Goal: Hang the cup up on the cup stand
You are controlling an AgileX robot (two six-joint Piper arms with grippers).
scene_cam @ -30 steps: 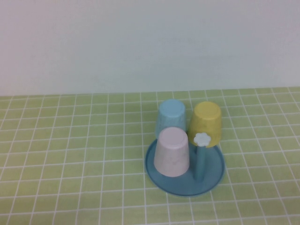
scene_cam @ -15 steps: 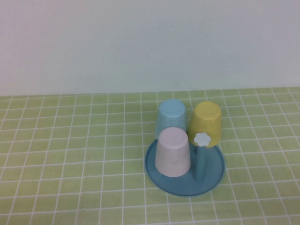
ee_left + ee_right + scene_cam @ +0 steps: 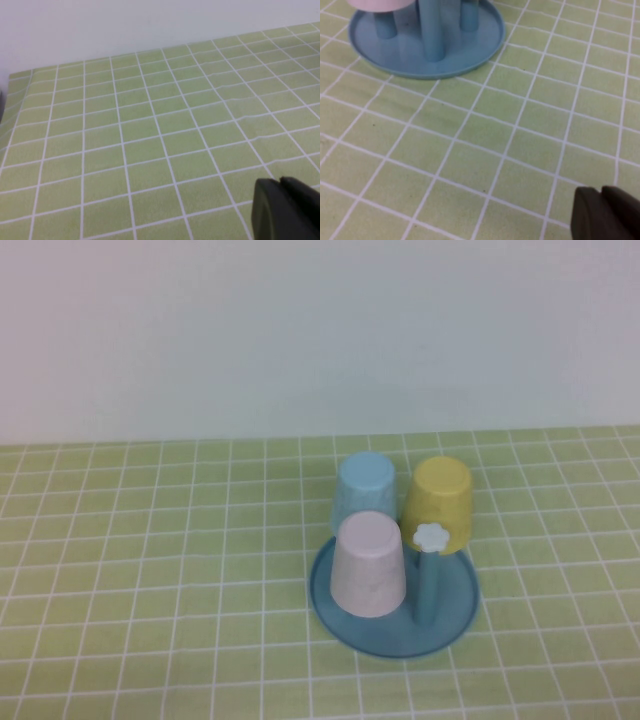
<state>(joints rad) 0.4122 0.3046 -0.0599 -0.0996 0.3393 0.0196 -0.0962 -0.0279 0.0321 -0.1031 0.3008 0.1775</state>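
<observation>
The pale pink cup (image 3: 368, 565) sits upside down over a peg of the blue cup stand (image 3: 458, 615), at its front left. In the right wrist view only the cup's rim (image 3: 377, 4) shows above the stand's round base (image 3: 470, 47). One bare peg (image 3: 428, 585) with a white flower knob (image 3: 430, 536) stands at the front right. Neither arm appears in the high view. My left gripper (image 3: 281, 182) is shut and empty over bare cloth. My right gripper (image 3: 601, 190) is shut and empty, a short way from the stand's base.
A light blue cup (image 3: 365, 490) and a yellow cup (image 3: 440, 502) hang upside down on the stand's rear pegs. The table wears a green cloth with a white grid (image 3: 160, 570). A white wall (image 3: 300, 330) rises behind it.
</observation>
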